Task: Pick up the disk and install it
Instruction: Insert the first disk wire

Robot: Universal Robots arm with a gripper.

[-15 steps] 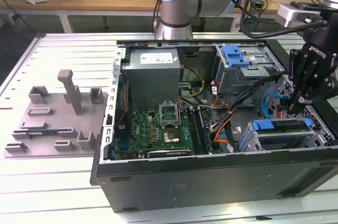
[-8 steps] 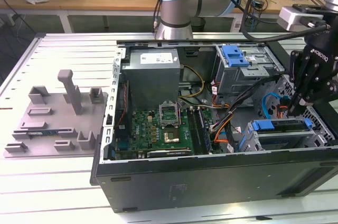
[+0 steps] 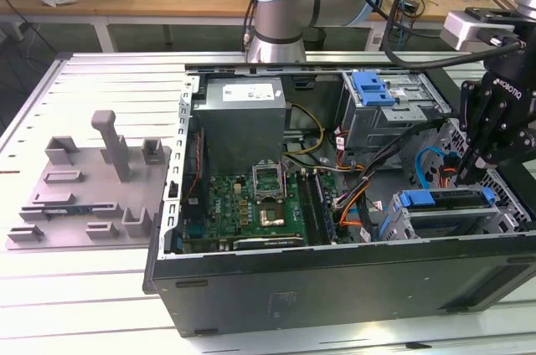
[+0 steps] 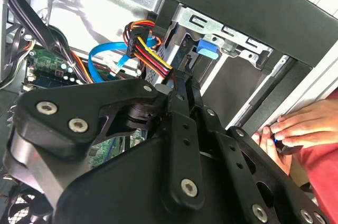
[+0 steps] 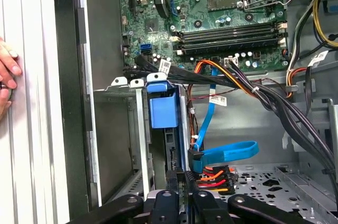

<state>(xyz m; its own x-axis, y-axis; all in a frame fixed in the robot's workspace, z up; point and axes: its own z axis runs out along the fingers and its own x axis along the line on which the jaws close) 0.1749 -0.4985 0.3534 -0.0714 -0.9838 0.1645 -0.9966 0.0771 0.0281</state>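
Observation:
The disk stands on edge in the lower metal drive cage at the exterior view's right, inside the open computer case. Its blue carrier frame shows in both wrist views, with the tab at the cage's mouth. My gripper grips the disk's upper edge, fingers closed on it and pointing down. In the first wrist view the gripper sits right at the disk's near edge, beside the power plug. The second wrist view has the gripper in line with the slot.
An upper drive cage with a fixed blue bracket stands behind. Orange and black cables and a blue data cable crowd the gap beside the motherboard. A person's hands are at the white table. A grey fixture lies at the left.

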